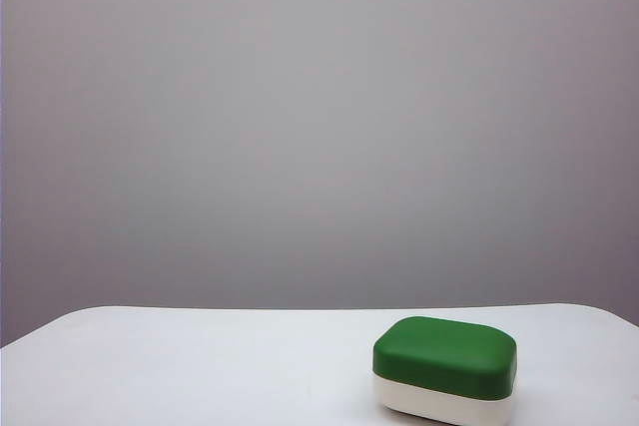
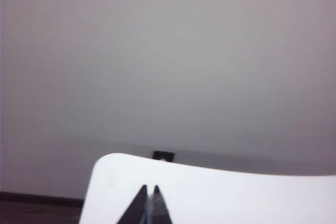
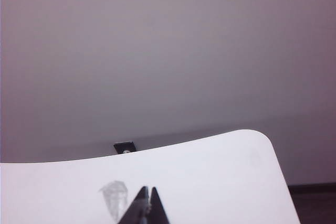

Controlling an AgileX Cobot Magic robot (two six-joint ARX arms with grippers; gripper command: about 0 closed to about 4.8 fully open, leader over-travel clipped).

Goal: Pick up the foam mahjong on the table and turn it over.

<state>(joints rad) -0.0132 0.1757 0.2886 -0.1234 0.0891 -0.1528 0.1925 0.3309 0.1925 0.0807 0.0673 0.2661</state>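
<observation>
Foam mahjong [image 1: 445, 368] sits on the table [image 1: 200, 366], near the front edge of the exterior view, right of centre. Dark green half up, white half down against the tabletop, so the marked white face isn't visible. Nothing touching it.

Step in hand, as I judge it: approach only, pick-up not begun. Neither arm shows in the exterior view.

Left gripper [image 2: 149, 188]: tips pressed together, closed on nothing, poised over a bare stretch of table near one rounded corner. Right gripper [image 3: 147, 189]: same, tips together, empty, over bare table near the opposite rounded corner. Faint grey smudge [image 3: 114, 196] on the surface just beside the right tips; can't tell if it's a mark or a shadow.

Next move calls for: jaws opened wide first, since the block looks chunky. Right arm seems the likelier one, as the block lies on its side. Grip across the shorter sides, lift clear, roll wrist to bring white face up, set down. Foam prob gives under squeeze, so a firm hold w/o crushing.

Views compared: exterior is the only one showing the block; neither wrist cam has it in frame. Wrist cams alone show the grippers, plus a small dark object [image 3: 125, 146] beyond the table's far edge, which the exterior view doesn't show
</observation>
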